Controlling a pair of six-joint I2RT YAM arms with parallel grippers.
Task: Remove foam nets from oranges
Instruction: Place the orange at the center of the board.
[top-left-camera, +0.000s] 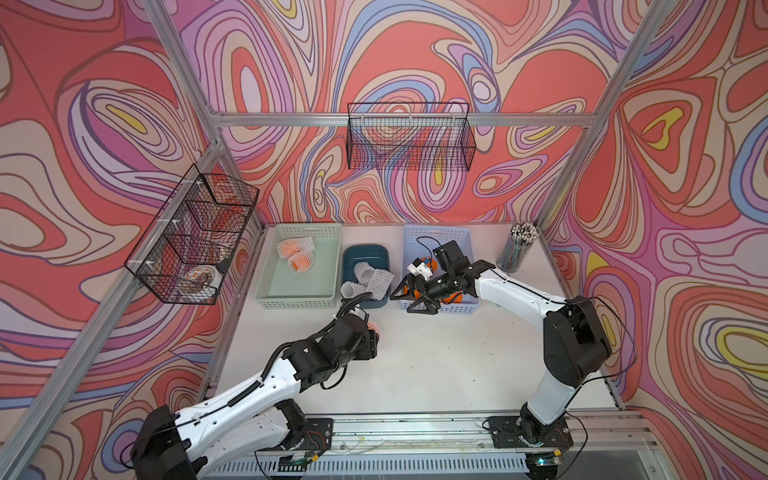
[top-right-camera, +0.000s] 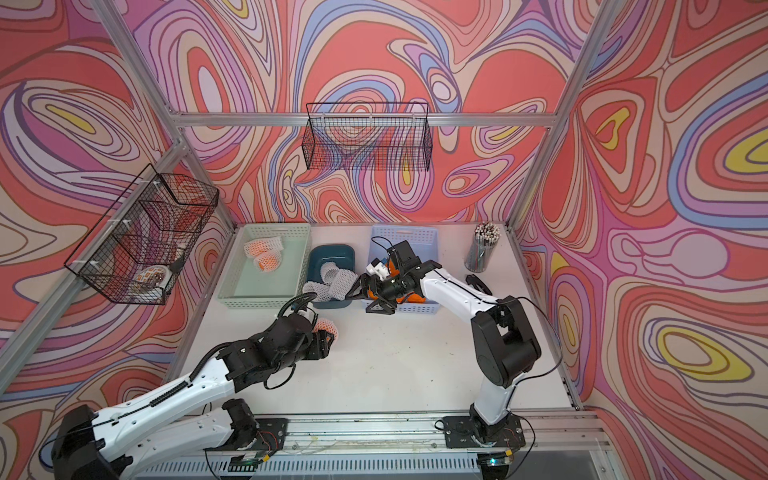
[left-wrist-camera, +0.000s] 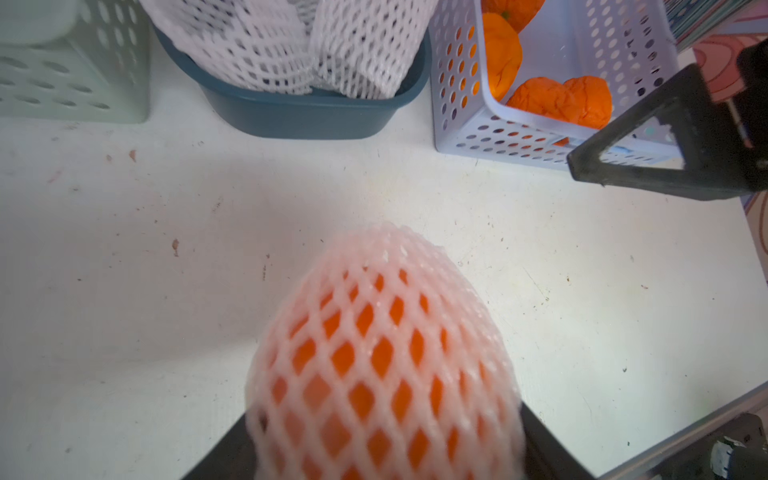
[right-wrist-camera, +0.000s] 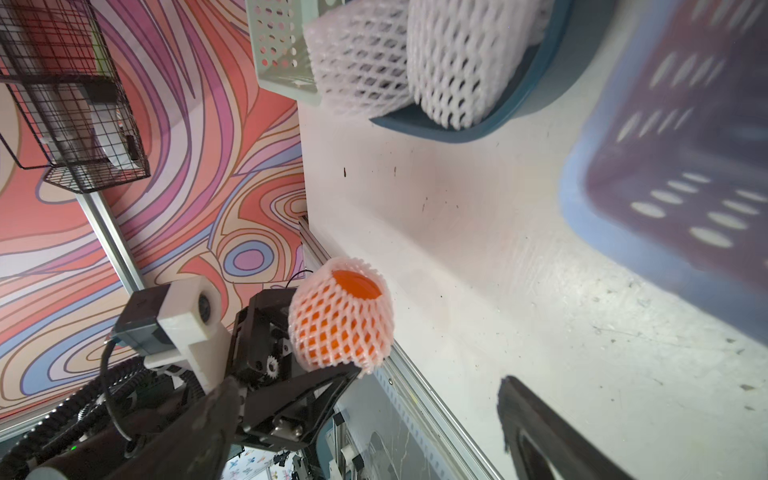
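Left wrist view: left gripper (left-wrist-camera: 384, 453) is clamped on the base of a white foam mesh net (left-wrist-camera: 382, 332), lower centre of frame, apparently held off the white counter (left-wrist-camera: 166, 249). Right wrist view: the sleeve's long axis runs out from the jaws, and the small round orange (right-wrist-camera: 357, 284) shows bare at its open mouth. In a top view the right gripper (top-left-camera: 401, 303), jaws wide apart and empty, sits up-right of the fruit. Judgement: the right arm is placed to take the free end.
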